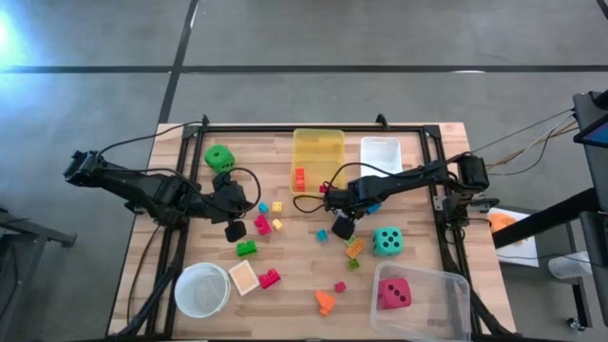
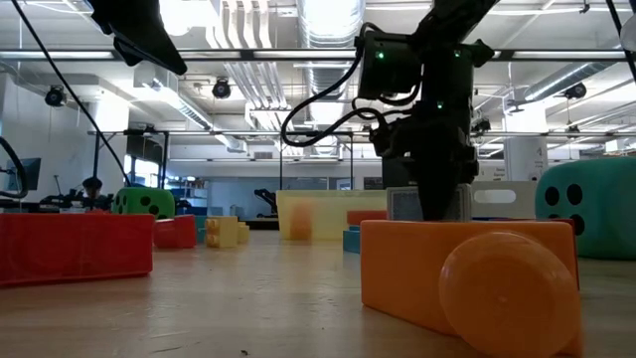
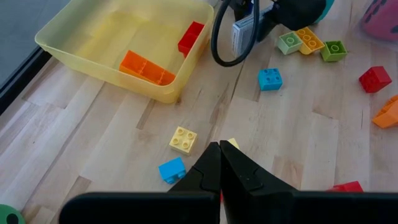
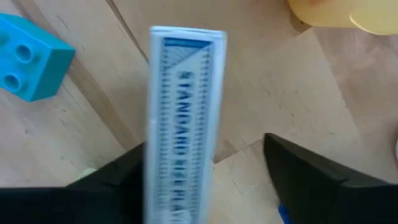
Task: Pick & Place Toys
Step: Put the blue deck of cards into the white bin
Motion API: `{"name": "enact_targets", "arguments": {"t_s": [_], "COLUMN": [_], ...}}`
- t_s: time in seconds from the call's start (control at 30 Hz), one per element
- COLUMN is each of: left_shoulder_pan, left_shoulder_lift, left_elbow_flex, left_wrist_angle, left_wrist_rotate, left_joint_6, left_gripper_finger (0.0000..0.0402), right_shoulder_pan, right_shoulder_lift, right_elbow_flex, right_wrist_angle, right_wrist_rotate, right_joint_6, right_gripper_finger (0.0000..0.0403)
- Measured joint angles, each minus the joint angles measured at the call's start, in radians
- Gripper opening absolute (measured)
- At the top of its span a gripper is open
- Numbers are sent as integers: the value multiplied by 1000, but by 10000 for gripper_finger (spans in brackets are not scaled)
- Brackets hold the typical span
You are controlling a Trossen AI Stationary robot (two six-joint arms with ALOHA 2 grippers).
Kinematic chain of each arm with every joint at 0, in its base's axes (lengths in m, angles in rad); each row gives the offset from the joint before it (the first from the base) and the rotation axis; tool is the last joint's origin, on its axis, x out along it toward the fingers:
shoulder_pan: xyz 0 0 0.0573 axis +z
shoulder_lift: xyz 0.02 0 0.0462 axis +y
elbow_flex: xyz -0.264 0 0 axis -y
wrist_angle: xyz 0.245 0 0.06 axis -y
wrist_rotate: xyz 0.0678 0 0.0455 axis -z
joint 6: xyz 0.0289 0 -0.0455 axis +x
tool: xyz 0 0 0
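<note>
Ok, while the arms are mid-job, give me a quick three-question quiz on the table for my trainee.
1. True or false: the pink-red die lies inside the clear bin.
2. What lies in the yellow bin?
A. a red block and an orange block
B. a blue block and a green block
C. the teal die
3. Fill in: the left gripper hangs over the small blocks with its fingers ____.

Key: 1 true; 2 A; 3 shut.
</note>
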Motion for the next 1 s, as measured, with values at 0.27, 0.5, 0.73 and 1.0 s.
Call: {"name": "enact_targets", "arguments": {"t_s": [0.27, 0.5, 0.73, 1.0], "left_shoulder_pan": [0, 0, 0, 0], "left_shoulder_lift": [0, 0, 0, 0], "left_elbow_flex": [0, 0, 0, 0], "left_wrist_angle": [0, 0, 0, 0], "left_wrist_rotate": [0, 0, 0, 0], "left_joint_6": [0, 0, 0, 0], "left_gripper_finger": [0, 0, 0, 0], "right_shoulder_pan": [0, 0, 2, 2], "right_shoulder_lift": [0, -2, -2, -2], "right_elbow_flex": [0, 1, 1, 1], "right_wrist_angle": [0, 0, 0, -1], "right_wrist_rotate": [-4, -5, -38, -49], "right_joint_6": [0, -2, -2, -2], "right_gripper_finger": [104, 58, 58, 58]}}
